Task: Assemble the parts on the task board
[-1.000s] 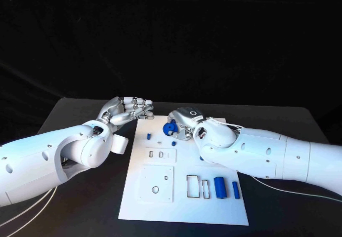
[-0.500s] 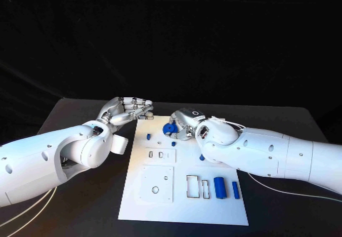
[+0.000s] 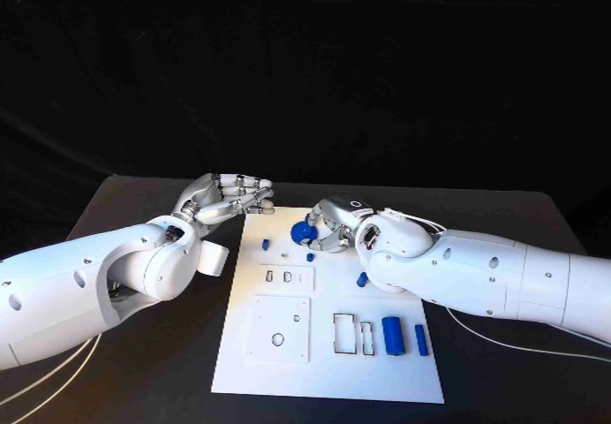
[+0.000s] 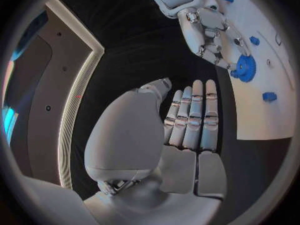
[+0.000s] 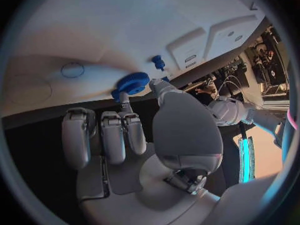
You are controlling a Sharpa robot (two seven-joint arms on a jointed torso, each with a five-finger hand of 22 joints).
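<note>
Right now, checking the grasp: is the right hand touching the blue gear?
Touching. The right wrist view shows the right hand pinching the blue gear between fingertip and thumb.

Right robot hand [image 3: 334, 225] — blue gear [image 3: 303, 231] — still in place on board.

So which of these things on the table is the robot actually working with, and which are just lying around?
In the job:
- white task board
- blue gear, held by the right hand
- small blue pegs
- two blue bars

Just there:
- left hand, holding nothing, beside the board
- black table
</note>
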